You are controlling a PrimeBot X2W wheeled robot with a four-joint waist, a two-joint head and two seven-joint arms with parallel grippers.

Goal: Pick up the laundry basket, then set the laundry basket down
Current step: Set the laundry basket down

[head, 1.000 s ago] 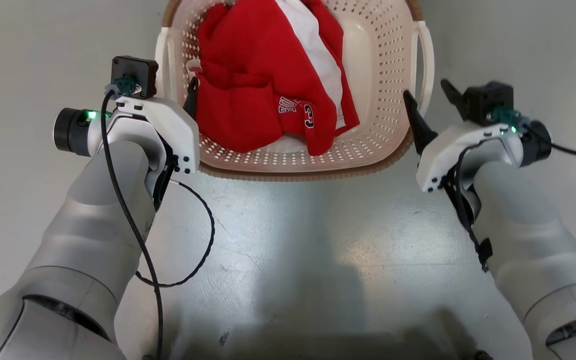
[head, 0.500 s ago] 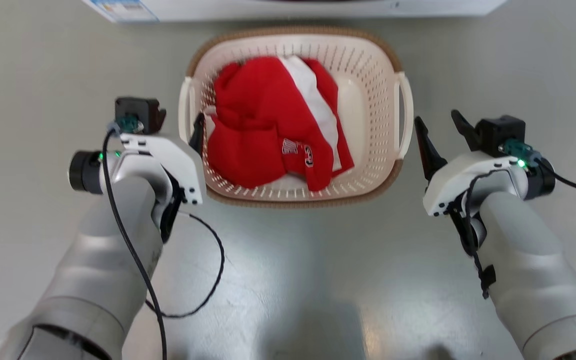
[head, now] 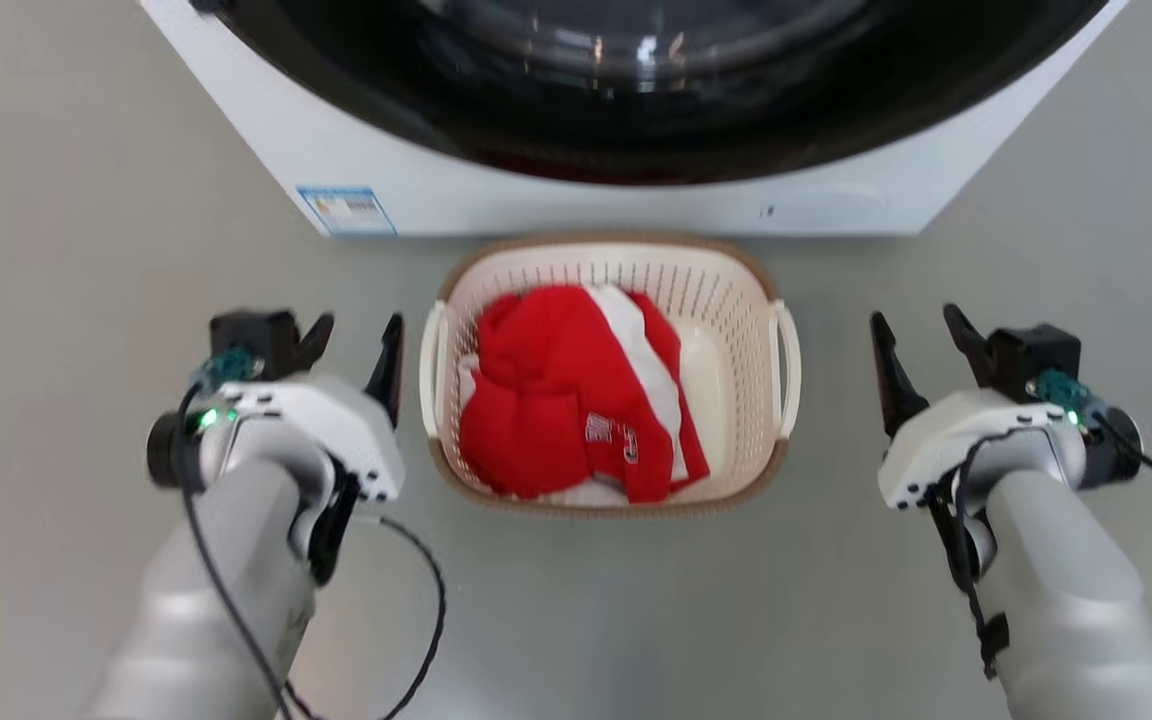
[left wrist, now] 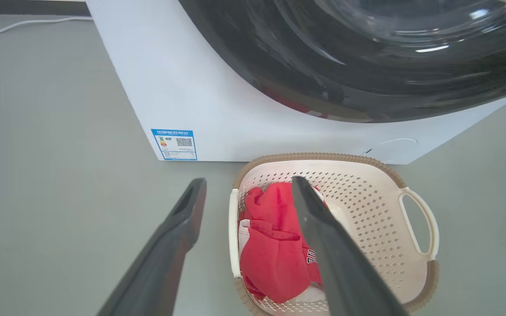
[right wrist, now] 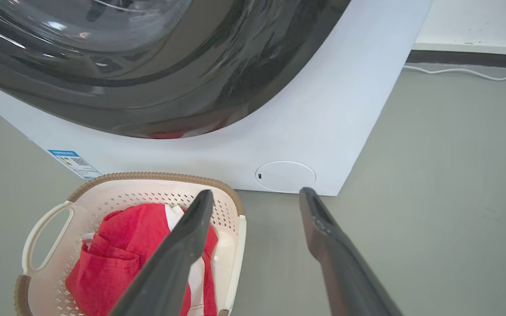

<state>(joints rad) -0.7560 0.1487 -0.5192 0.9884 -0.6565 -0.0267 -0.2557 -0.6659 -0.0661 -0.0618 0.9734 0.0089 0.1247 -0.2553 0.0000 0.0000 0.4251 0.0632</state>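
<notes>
The laundry basket (head: 736, 330), cream-white and perforated with a brown rim, stands on the grey floor just in front of the washing machine. A red and white garment (head: 556, 400) lies inside it. My left gripper (head: 354, 345) is open, level with the left loop handle (head: 431, 370) and apart from it. My right gripper (head: 926, 350) is open too, a wider gap away from the right handle (head: 786, 370). In the left wrist view the basket (left wrist: 367, 210) lies at lower right, partly behind the right finger of my open left gripper (left wrist: 248, 184). The right wrist view has the basket (right wrist: 117, 193) at lower left of the open right gripper (right wrist: 256, 194).
The white washing machine (head: 536, 190) with its dark round door (head: 656, 80) stands right behind the basket. A blue label (head: 346, 210) marks its lower left corner. A white cable (right wrist: 468, 72) runs along the wall base. Bare grey floor (head: 86, 250) lies on both sides.
The head camera has risen, so the basket looks smaller and the washing machine has come into view. My left gripper's finger has come away from the left handle; both grippers stand farther from the basket.
</notes>
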